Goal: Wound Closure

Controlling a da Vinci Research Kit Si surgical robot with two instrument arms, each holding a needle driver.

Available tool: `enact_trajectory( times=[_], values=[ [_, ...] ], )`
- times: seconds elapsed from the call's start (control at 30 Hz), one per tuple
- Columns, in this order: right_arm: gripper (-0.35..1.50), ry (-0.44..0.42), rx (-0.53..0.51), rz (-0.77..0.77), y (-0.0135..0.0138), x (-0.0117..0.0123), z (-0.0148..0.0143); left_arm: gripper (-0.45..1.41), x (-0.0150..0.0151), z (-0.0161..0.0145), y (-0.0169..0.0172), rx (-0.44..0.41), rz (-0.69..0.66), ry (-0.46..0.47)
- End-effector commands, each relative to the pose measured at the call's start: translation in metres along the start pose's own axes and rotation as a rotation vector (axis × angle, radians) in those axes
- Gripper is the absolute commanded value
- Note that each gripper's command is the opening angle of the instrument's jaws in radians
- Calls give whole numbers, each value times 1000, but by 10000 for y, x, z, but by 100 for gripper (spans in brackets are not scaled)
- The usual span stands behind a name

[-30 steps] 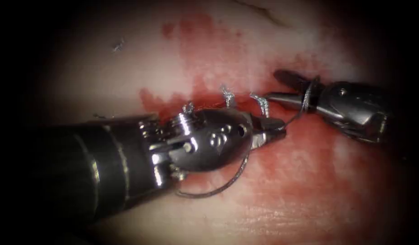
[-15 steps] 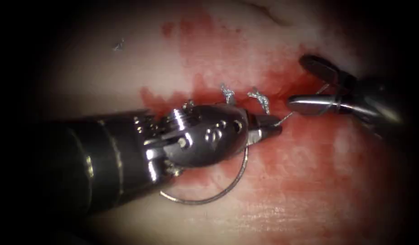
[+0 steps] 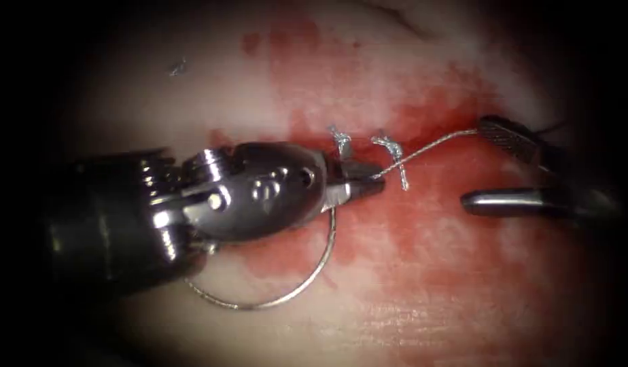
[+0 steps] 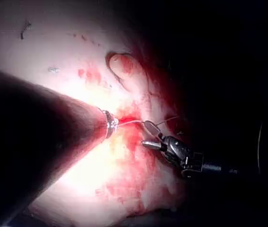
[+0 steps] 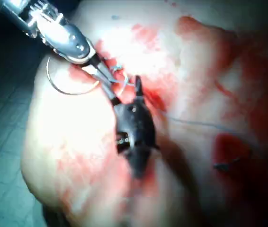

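- Two knotted stitches sit on the glistening, red-stained tissue.
- Left tool: jaws pinched on the thin thread; wire-like curved needle is held in them too, hanging below.
- Right tool: jaws spread wide, upper serrated jaw touching the thread.

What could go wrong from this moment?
1. The left claw, shut on the thin silver thread, holds it taut toward the open right claw, which grips nothing; the thread could slip off.
2. The curved steel needle hangs over the red-stained tissue, held by the left claw, not driven in; it might snag.
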State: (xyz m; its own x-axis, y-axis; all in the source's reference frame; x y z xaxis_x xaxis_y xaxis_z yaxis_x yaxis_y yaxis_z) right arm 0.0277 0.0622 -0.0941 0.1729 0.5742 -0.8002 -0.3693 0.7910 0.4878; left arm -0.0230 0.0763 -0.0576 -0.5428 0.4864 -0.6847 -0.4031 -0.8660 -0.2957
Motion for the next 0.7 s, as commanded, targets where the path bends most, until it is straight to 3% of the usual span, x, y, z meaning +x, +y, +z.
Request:
enact_trajectory(
  times=[0.03,0.17,0.33,0.7],
  values=[
    [135,-1,20,-24,0,-1,0,-35,5,2,-5,9,-2,4],
    [136,-35,102,-69,-5,-1,-13,-35,18,-30,-11,27,-24,27],
    [136,-34,105,-71,-5,-2,-11,-35,34,-41,-13,34,-64,107],
    [131,-116,132,-24,-22,-5,-12,-35,54,26,-15,-19,-239,207]
  ],
)
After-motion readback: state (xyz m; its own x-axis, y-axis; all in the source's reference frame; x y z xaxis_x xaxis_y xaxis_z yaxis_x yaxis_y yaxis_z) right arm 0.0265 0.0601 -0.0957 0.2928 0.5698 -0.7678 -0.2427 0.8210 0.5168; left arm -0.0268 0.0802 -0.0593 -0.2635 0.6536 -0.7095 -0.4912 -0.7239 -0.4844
